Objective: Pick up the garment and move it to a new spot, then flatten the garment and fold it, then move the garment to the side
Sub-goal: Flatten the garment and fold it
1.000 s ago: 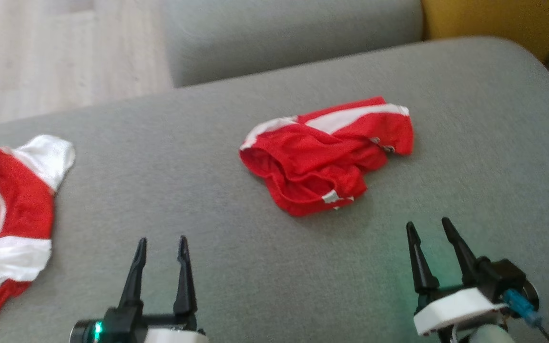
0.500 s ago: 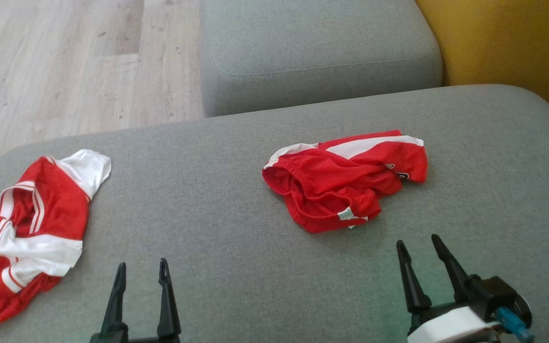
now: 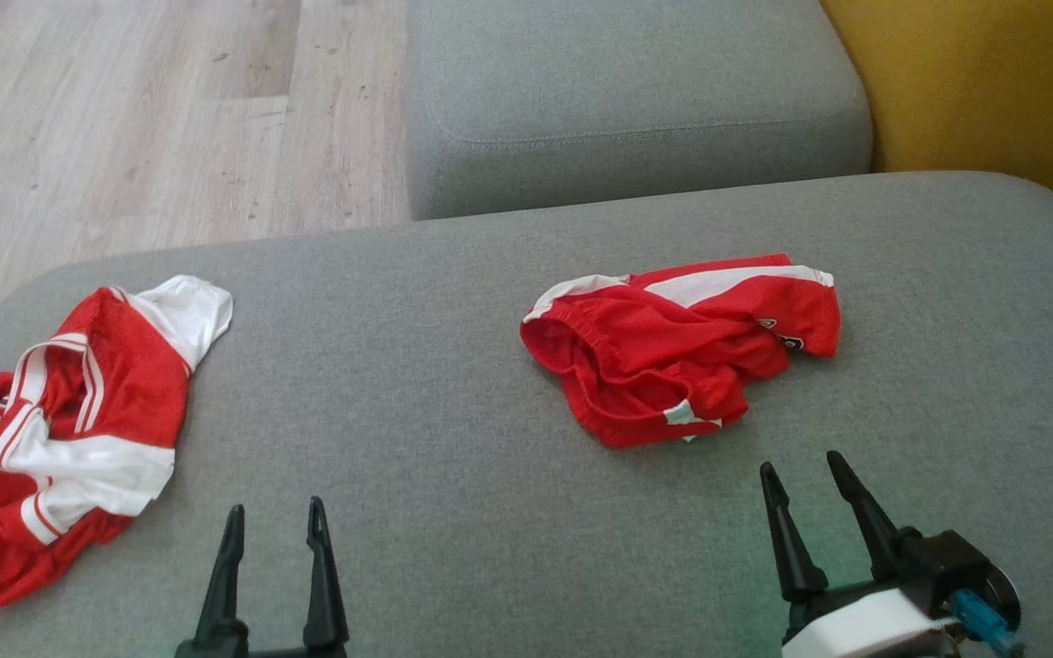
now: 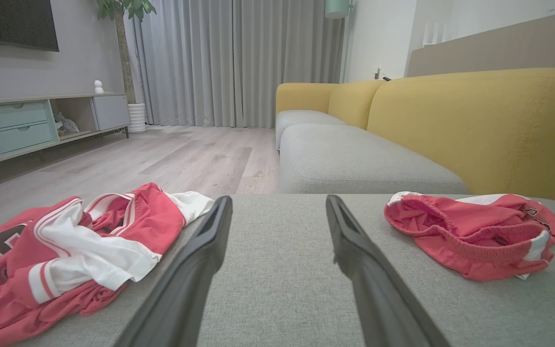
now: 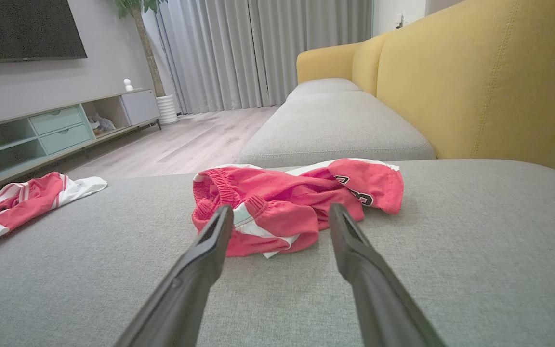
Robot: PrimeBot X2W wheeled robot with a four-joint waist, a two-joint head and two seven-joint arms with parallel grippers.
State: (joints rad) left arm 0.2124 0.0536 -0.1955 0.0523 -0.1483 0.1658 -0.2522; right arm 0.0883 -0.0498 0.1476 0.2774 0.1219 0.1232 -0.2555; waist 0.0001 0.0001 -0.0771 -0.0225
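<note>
A crumpled red garment [image 3: 673, 356], shorts with white stripes and an elastic waistband, lies on the grey sofa cushion [image 3: 453, 384] right of centre. My right gripper [image 3: 801, 461] stands open just short of its near edge, touching nothing; the right wrist view has the shorts [image 5: 287, 202] straight ahead between the fingers of that gripper [image 5: 281, 208]. My left gripper [image 3: 274, 505] is open and empty over bare cushion. In the left wrist view, the shorts [image 4: 470, 236] lie to the right of the left gripper [image 4: 278, 199].
A second red and white garment [image 3: 69, 429], a jersey, lies bunched at the cushion's left edge [image 4: 65, 246]. Behind are another grey seat cushion [image 3: 636, 100], the yellow backrest [image 3: 983, 82] on the right and wooden floor [image 3: 124, 119] beyond the left edge.
The whole head picture has shifted, so the camera moved; both garments lie as before. Both grippers stay open and show lower in the view.
</note>
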